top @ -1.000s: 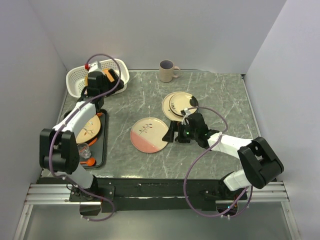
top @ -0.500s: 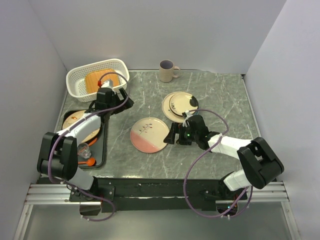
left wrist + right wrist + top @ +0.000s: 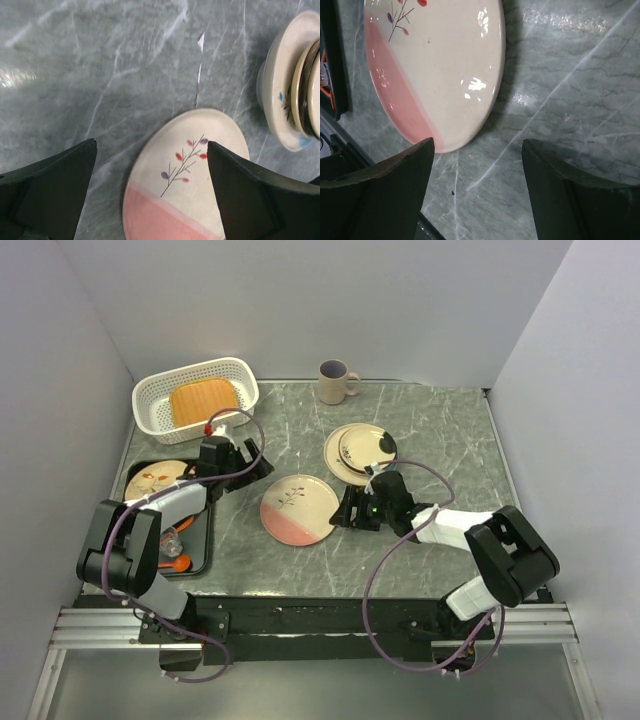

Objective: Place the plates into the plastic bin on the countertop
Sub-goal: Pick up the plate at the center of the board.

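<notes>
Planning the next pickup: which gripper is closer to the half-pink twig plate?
Right. The right gripper is at the right edge of the half-pink plate; the left gripper hovers off its far-left side, with bare countertop between.

**Your two arms: black joints, white shells, purple cables**

Look at the left arm (image 3: 150,502) and the right arm (image 3: 455,525). Each pairs chunky black joint housings with smooth white link shells. A thin mauve-purple cable (image 3: 366,600) runs in a loose loop from each base to the wrist.

You'll spot a small red mark by the left wrist and a tiny green light on the right one.

The left gripper (image 3: 250,465) and right gripper (image 3: 345,510) are black. Their fingers (image 3: 50,192) are matte, broad and wedge-shaped.

Both bases sit on a black mounting plate (image 3: 300,615) over silver aluminium rails (image 3: 100,625).
</notes>
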Controlling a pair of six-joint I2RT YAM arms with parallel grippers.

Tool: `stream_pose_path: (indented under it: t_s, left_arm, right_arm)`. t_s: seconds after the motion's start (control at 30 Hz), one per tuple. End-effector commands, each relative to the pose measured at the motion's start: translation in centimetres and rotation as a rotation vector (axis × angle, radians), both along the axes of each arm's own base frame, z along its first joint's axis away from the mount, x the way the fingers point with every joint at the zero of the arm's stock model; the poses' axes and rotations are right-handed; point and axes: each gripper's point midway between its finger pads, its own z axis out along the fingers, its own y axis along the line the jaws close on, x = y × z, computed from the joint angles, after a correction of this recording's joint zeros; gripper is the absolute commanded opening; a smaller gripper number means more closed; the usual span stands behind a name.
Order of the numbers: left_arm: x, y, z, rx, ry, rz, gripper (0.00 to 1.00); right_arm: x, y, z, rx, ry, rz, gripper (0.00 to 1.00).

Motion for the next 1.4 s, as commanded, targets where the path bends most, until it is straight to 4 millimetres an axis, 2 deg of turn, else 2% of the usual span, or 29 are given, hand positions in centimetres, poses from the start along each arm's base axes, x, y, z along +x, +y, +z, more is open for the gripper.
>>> stream_pose_path:
  t_s: [0.0,0.23,0.47,0.73,0.87,1.13,1.23,1.37]
  left_arm:
    - [-0.7,-1.5,0.0,-0.061,-0.026,-0.064,0.96]
    - [-2.7,-2.0,-1.8,-0.096,0.017,-0.103,0.91]
    - [-4.4,-2.4,-3.9,-0.108,0.074,-0.142,0.79]
    - [-6.8,-3.5,-6.3,-0.158,0.148,-0.207,0.72]
    - [-8.1,-4.4,-7.4,-0.215,0.182,-0.25,0.69]
    - [-8.9,-5.7,-6.7,-0.3,0.126,-0.334,0.67]
    - [-9.7,-6.0,-6.5,-0.323,0.122,-0.367,0.67]
    - [-10.0,-6.9,-5.1,-0.361,0.075,-0.442,0.66]
  right_arm:
    - [1.5,1.0,0.8,0.015,-0.029,-0.016,0.74]
    - [1.9,1.2,-0.3,0.001,0.014,-0.025,0.62]
    - [2.1,1.7,-0.5,-0.006,0.027,-0.015,0.56]
    - [2.1,2.0,-0.9,-0.012,0.044,-0.009,0.52]
    - [2.1,2.2,-1.1,-0.009,0.048,-0.006,0.42]
    - [2.0,2.1,-1.3,-0.015,0.045,0.0,0.2]
    - [2.0,2.1,-1.4,-0.02,0.04,-0.001,0.15]
    - [1.9,2.2,-1.4,-0.019,0.039,0.004,0.09]
